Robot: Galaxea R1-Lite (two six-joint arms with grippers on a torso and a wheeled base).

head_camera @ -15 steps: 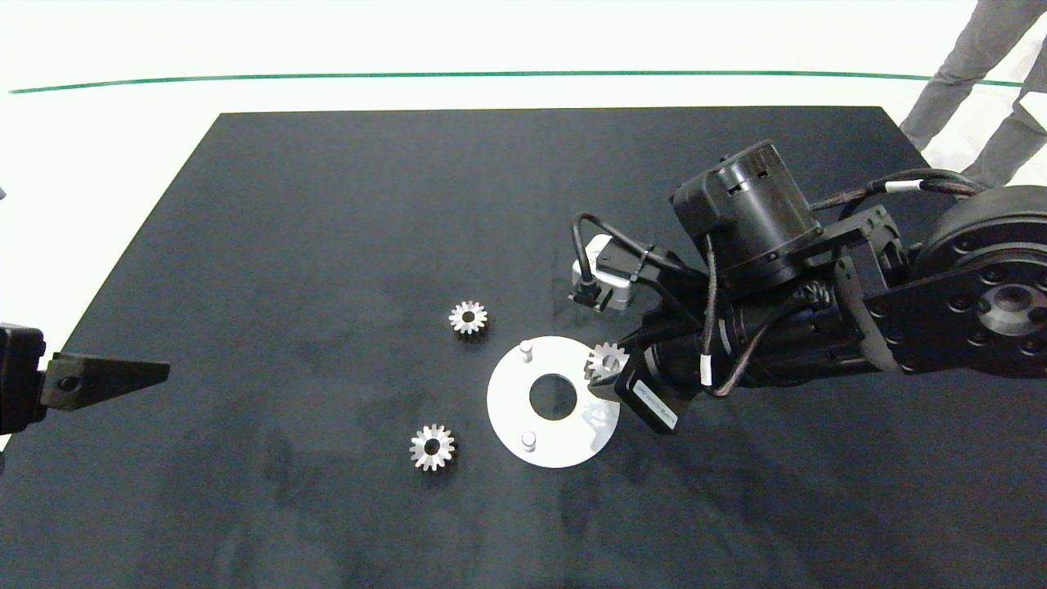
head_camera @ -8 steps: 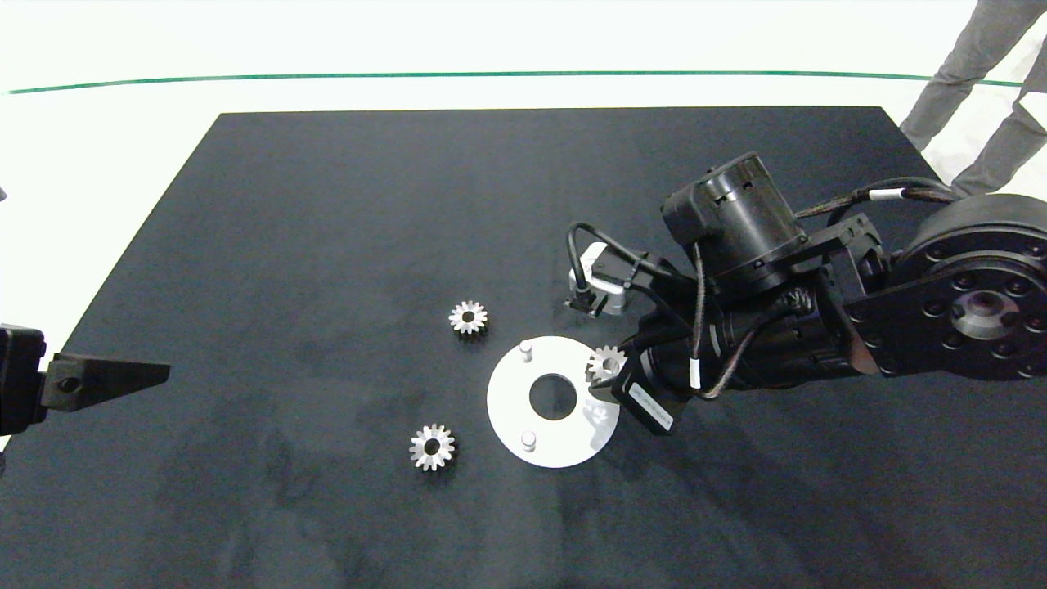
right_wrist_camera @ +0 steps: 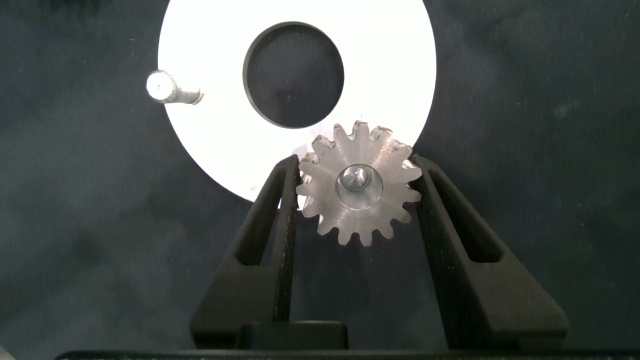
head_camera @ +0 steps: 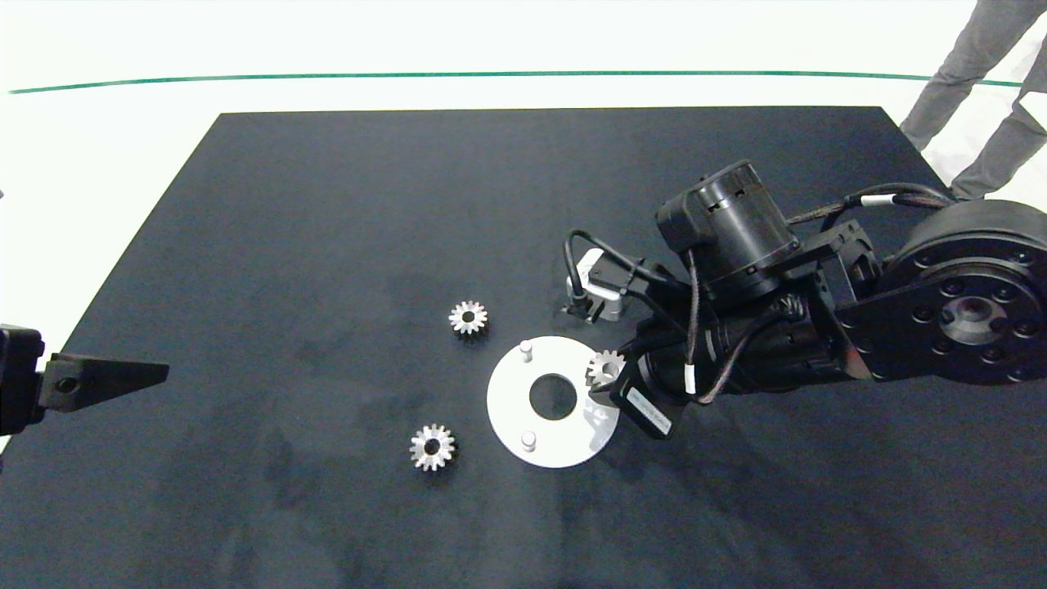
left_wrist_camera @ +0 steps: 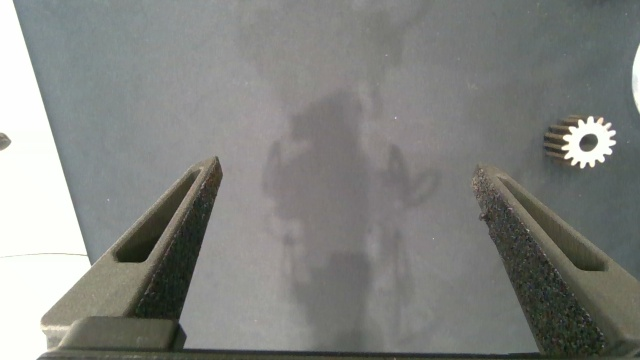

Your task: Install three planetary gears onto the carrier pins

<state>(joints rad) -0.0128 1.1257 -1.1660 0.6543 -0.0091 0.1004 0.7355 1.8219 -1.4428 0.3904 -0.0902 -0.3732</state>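
While reaching low from the right, the right claw (right_wrist_camera: 357, 195) pinches a gear (right_wrist_camera: 358, 194), seemingly on a pin.

The floor (head_camera: 523, 41) beyond the black table (head_camera: 327, 204) was washed out to near white, while the matte tabletop stayed dark, with only faint mottled grey patches. In the left wrist view a soft, blurred shadow (left_wrist_camera: 340, 200) lay on the mat between the fingers. The white disc (right_wrist_camera: 300, 90) glared brightly in the right wrist view, and the gear (right_wrist_camera: 358, 192) in front of it was sharp.
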